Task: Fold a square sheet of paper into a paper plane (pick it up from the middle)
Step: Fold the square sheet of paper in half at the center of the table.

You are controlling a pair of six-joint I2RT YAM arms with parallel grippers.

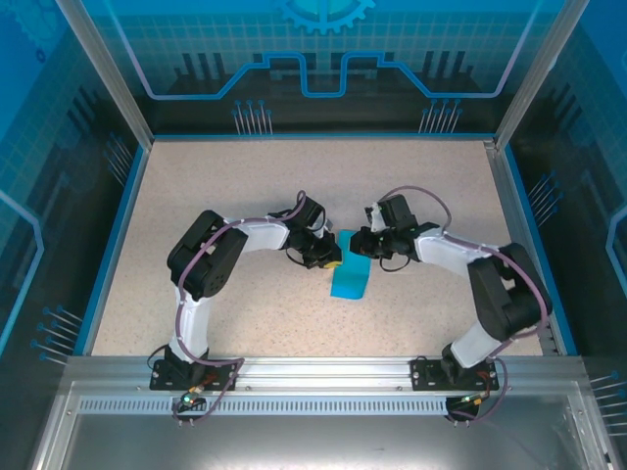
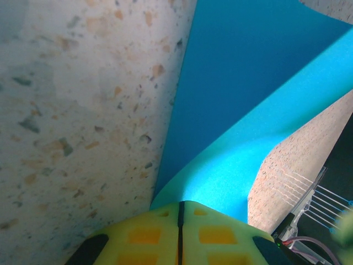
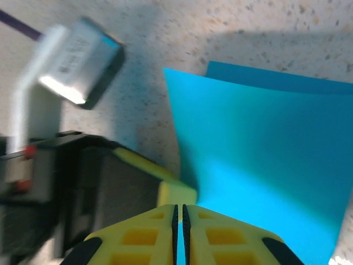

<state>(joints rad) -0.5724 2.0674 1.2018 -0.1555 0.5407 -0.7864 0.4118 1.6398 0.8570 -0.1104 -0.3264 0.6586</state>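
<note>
The square sheet of paper (image 1: 350,279) is teal-blue and lies mid-table, bent over on itself with its far end lifted. My left gripper (image 1: 331,259) and right gripper (image 1: 361,245) meet at that raised end. In the left wrist view the yellow jaws of the left gripper (image 2: 180,203) are shut, and the curved paper (image 2: 248,83) runs right up to their tip. In the right wrist view the right gripper (image 3: 179,207) is shut, with a strip of the paper (image 3: 259,160) showing between its pads. The left gripper's yellow fingertip (image 3: 176,193) touches the same edge.
The speckled beige table (image 1: 216,176) is boxed in by blue-edged walls (image 1: 132,196). A metal rail (image 1: 323,377) with both arm bases runs along the near edge. The left arm's wrist housing (image 3: 83,61) hangs close to my right gripper.
</note>
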